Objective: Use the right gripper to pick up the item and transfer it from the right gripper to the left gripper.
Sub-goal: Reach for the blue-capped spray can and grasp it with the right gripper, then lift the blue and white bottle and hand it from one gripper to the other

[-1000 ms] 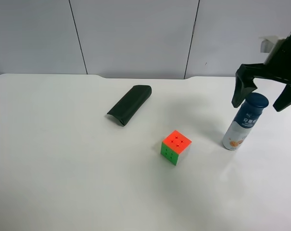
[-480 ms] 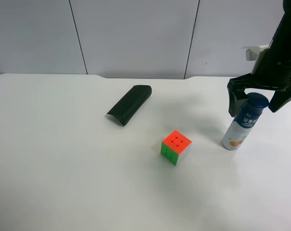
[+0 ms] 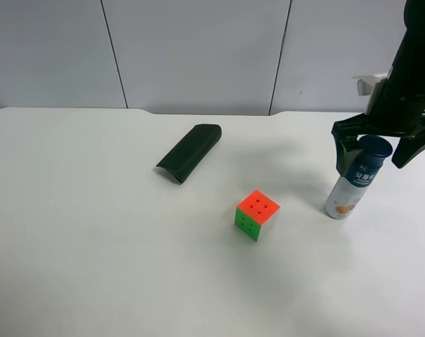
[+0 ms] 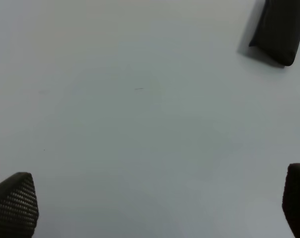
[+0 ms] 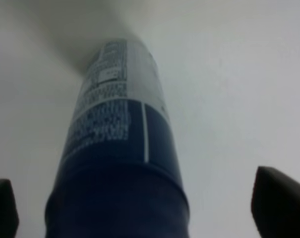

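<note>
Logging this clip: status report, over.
Right gripper open, straddling bottle cap, no contact. Left gripper open, empty. Bottle standing on table. Cube, pouch clear of it.

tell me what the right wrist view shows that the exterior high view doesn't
Only right wrist: fine print on the back of the bottle, and clear gaps between its cap and the fingertips of the right gripper. Only exterior high: the puzzle cube, the dark pouch, the bottle's orange picture. Both: the bottle standing on the white table, open fingers flanking its cap.
</note>
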Motion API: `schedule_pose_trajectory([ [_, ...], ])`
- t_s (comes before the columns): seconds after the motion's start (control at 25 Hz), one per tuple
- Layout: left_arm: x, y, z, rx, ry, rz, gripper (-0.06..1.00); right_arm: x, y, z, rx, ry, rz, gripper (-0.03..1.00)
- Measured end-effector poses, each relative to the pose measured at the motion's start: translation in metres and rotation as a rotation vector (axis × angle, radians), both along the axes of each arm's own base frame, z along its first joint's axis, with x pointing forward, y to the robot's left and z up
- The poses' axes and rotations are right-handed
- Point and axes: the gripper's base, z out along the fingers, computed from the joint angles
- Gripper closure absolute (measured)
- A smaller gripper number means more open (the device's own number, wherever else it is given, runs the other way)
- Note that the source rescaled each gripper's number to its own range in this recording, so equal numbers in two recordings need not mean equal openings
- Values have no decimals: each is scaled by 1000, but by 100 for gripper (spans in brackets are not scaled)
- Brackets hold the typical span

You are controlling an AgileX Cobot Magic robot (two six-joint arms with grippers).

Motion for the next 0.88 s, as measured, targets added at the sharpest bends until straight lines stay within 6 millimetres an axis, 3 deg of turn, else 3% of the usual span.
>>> schedule_pose_trajectory([
  [0.16,0,0,0,0,0,0,-6,1,0,-2,-1,7,0,21],
  [0.28,0,0,0,0,0,0,-6,1,0,-3,-1,9,0,36],
  [0.44,0,0,0,0,0,0,-6,1,0,-3,-1,10,1,69],
  [0.52,0,0,0,0,0,0,-6,1,1,-3,6,13,4,97],
  [0.88,0,0,0,0,0,0,-6,0,1,-3,12,23,1,96],
])
